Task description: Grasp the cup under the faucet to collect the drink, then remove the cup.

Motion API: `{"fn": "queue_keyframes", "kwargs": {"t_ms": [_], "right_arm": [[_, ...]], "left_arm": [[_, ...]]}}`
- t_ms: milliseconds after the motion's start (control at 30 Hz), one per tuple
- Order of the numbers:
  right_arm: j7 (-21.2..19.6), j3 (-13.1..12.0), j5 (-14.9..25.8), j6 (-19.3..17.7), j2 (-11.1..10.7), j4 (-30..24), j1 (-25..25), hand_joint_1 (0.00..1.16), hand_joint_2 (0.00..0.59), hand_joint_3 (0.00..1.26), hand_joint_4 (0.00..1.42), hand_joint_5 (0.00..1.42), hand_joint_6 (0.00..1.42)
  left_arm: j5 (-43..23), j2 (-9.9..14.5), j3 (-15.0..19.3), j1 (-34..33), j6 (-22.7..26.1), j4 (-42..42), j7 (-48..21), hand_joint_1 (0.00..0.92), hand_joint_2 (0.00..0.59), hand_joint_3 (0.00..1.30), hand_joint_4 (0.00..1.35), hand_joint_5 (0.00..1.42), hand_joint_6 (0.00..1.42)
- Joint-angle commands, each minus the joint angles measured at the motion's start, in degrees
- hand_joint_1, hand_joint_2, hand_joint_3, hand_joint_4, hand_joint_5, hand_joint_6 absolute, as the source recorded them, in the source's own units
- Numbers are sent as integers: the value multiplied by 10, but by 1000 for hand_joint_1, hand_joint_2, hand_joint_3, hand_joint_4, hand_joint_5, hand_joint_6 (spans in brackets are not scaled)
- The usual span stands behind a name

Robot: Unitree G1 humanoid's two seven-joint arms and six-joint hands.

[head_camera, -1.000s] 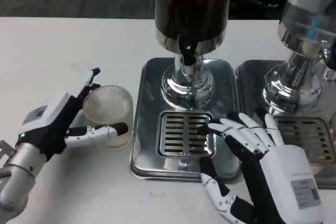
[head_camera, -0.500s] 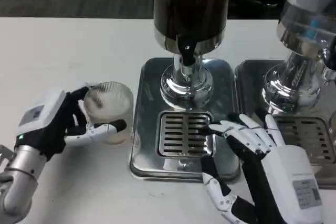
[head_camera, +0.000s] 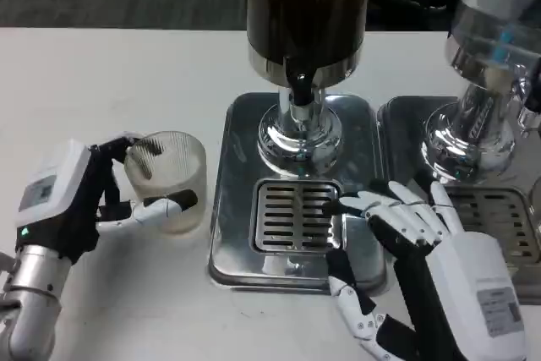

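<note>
Beside the drip tray (head_camera: pixel 245 124) | my left hand (head_camera: pixel 80 205) wraps the empty cup (head_camera: pixel 167 179) | right hand (head_camera: pixel 427 247) fingers spread, hovering over tray | left: move under faucet (head_camera: pixel 300 89), fill, remove

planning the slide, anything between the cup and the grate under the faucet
Nothing visible. The cup, held by the left hand, stands on the table left of the tray; the grate is bare, with the right hand at its right edge.

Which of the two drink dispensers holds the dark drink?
The dark dispenser at the centre, above the slotted drip grate. The other dispenser, at the right edge, looks clear.
</note>
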Motion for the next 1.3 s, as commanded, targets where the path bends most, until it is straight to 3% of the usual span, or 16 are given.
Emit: {"fn": "queue_keyframes", "kwargs": {"t_ms": [33, 300, 433, 933, 1300], "right_arm": [[-7, 0, 6, -4, 1, -6, 2, 384, 494, 420, 329, 198, 28], [-10, 3, 7, -6, 1, -6, 2, 390, 492, 426, 332, 199, 31], [-11, 1, 9, -6, 3, -6, -2, 394, 491, 427, 332, 199, 32], [-31, 7, -2, -3, 12, -12, 17, 405, 490, 428, 332, 207, 43], [-49, 12, -9, -2, 20, -20, 37, 401, 498, 428, 332, 209, 61]], "left_arm": [[-13, 9, 17, 7, -27, -17, 30, 366, 104, 692, 843, 1121, 1424], [-17, 18, 36, 11, -51, -33, 26, 361, 100, 710, 855, 1134, 1424], [-1, 10, 25, 2, -54, -44, 27, 360, 100, 710, 855, 1134, 1424], [28, -38, -26, -35, -42, -36, -1, 359, 95, 724, 865, 1134, 1423], [34, -75, -61, -66, -7, -30, -53, 348, 98, 725, 858, 1122, 1419]]}}
